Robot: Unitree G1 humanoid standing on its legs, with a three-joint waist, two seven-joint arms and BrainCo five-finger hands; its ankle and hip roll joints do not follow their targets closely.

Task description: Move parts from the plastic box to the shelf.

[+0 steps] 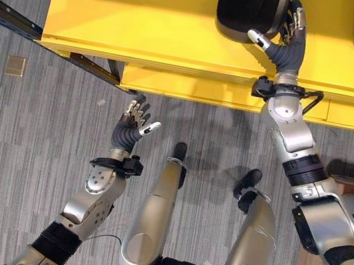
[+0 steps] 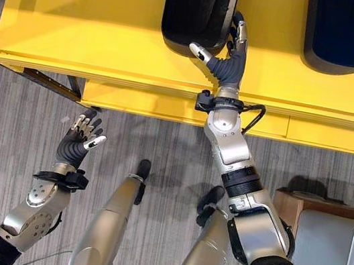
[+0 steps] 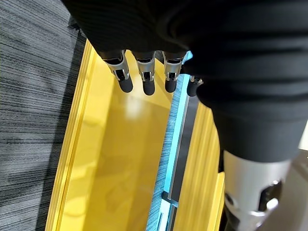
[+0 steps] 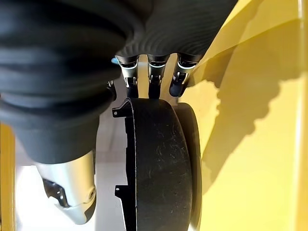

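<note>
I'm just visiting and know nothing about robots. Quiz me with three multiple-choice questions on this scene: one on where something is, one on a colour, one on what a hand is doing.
1. Where is the robot's right hand?
A. Against the black part on the yellow shelf
B. Hanging by the floor
C. Inside a cardboard box

2. What colour is the shelf?
A. Blue
B. Yellow
C. White

3. How is the left hand?
A. Holding a black part
B. Pressed flat on the shelf
C. Open, holding nothing, above the grey floor

Answers:
1 A: the eye views show its fingers and thumb on the part's edge.
2 B: the surface is bright yellow.
3 C: its fingers are spread in the air, short of the shelf.
</note>
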